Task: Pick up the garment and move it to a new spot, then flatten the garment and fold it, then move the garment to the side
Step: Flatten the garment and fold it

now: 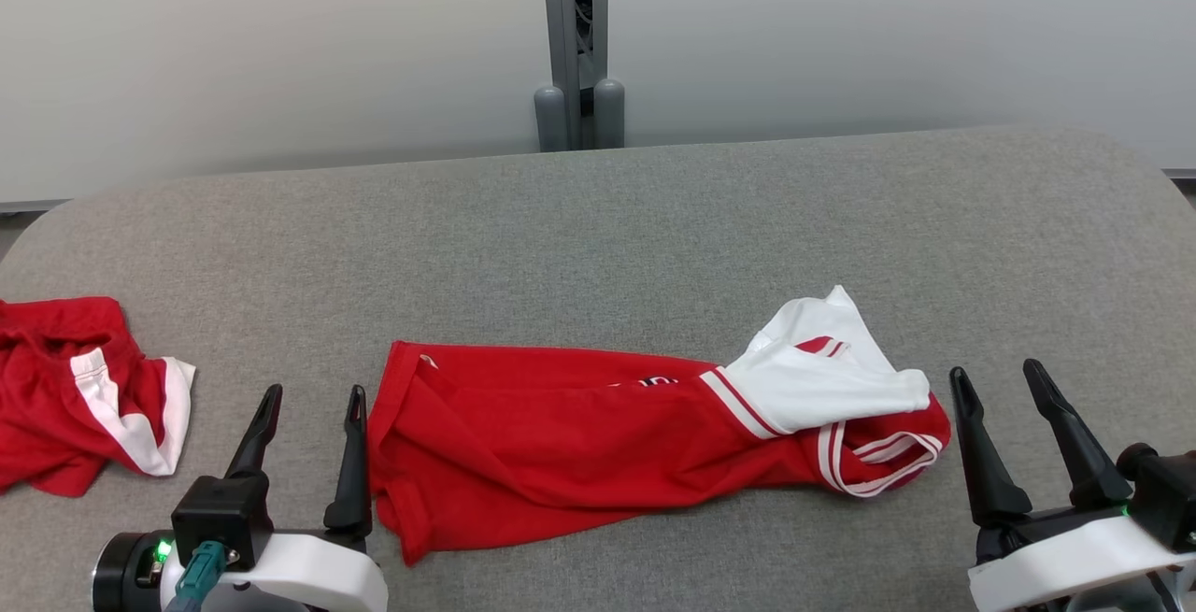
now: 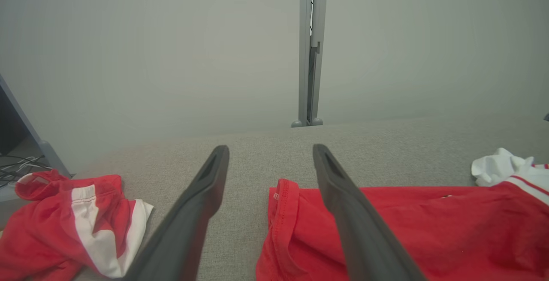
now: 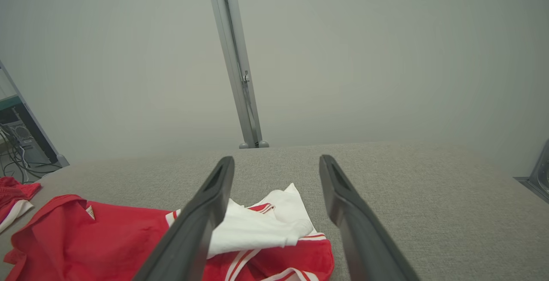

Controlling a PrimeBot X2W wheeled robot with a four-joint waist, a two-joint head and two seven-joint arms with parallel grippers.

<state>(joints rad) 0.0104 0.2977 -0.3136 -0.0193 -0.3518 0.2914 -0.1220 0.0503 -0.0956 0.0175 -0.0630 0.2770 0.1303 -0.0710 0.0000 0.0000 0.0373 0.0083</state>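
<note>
Shirt (image 1: pixel 579 434) mid-table (image 1: pixel 598 238), rumpled long strip; fold looks unfinished, not yet moved aside. Left gripper (image 1: pixel 314 394) and right gripper (image 1: pixel 995 371) wide open, empty, flanking it.

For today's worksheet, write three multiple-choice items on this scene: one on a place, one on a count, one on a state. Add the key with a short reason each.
1. Where does the crumpled garment lie relative to the long red garment?
A. on the robot's left of it
B. on the robot's right of it
C. on top of it

2. How many garments lie on the grey surface?
A. one
B. two
C. three

3. How is the left tool?
A. open and empty
B. shut on cloth
C. shut and empty

Key:
1 A, it sits apart at the head view's left edge.
2 B, two separate pieces lie there.
3 A, its fingers stand apart with nothing gripped.
</note>
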